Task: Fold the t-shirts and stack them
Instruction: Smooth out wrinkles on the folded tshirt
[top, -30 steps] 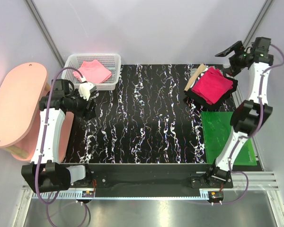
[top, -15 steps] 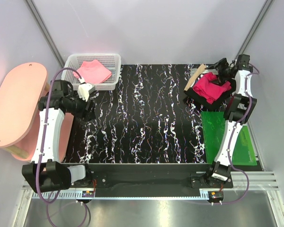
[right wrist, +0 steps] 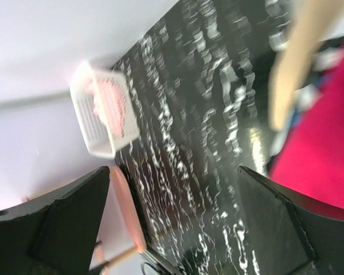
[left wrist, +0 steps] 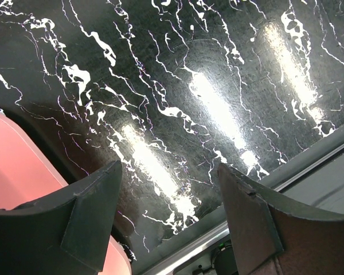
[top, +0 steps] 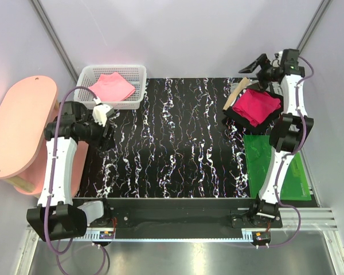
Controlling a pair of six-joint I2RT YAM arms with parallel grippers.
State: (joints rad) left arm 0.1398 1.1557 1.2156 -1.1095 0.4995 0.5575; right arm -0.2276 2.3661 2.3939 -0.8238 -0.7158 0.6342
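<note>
Stacking seemingly done for the red shirt [top: 257, 106], folded atop the black shirt [top: 234, 118] at the table's [top: 178, 143] far right, right gripper [right wrist: 173, 172] spread wide and empty just above, left gripper [left wrist: 166, 172] open, empty near the basket [top: 112, 67]; next, probably the right gripper reaching back down to the red shirt.

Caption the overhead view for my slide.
Right gripper open near the stacked crimson t-shirt; pink t-shirt lies in the white basket.

Crimson t-shirt [top: 256, 106] atop black t-shirt [top: 235, 118], upper right; right tool [top: 255, 68] near its upper edge; pink t-shirt [top: 112, 87] in basket [top: 139, 71], upper left.
</note>
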